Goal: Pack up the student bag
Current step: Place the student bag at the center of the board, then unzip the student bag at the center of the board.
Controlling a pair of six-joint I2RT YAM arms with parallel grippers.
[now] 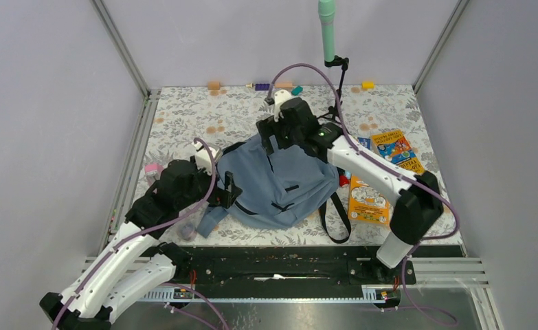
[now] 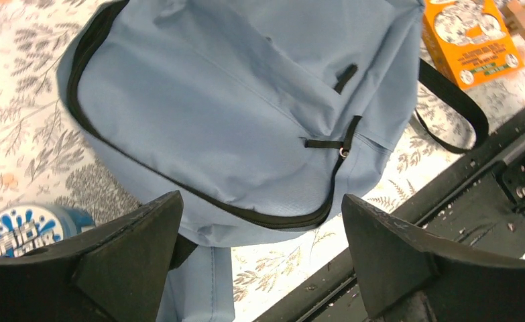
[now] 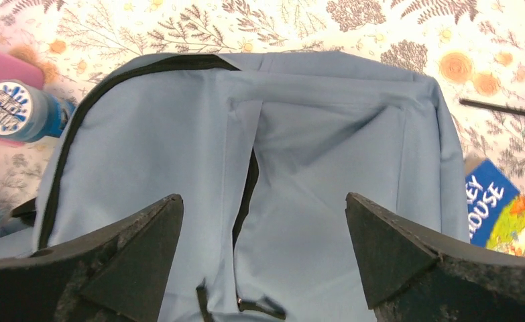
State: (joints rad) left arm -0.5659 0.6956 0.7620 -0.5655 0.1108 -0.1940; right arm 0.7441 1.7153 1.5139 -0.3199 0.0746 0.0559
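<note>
A soft grey-blue student bag (image 1: pixel 279 182) lies flat in the centre of the overhead view, on a table (image 1: pixel 204 117) covered in floral cloth. One black strap (image 1: pixel 334 221) loops out at its lower right.

The black zip lines that show look closed. No opening is visible, so whether anything is inside cannot be told. The fabric lies slack and fairly flat.

The left gripper (image 2: pixel 263 208) hangs over the bag's left edge and the right gripper (image 3: pixel 263 208) over its upper edge. On both, the jaws are spread wide and hold nothing.

Likely risks:
- **Pinched fabric:** the cloth is loose, so closing jaws could pinch both layers together and keep the bag shut instead of lifting one side.
- **Snagged strap:** a strap or zip pull could catch on a finger and drag the whole bag across the cloth.
- **Tipped bottle:** a bottle with a blue-and-white cap (image 2: pixel 21 231) stands just beside the bag at lower left of the left wrist view. A sweep of that arm could knock it over.

An orange book (image 1: pixel 367 201) touches the bag's right side, with a blue book (image 1: pixel 396 148) behind it. A bag that shifts could cover them or push them away.
</note>
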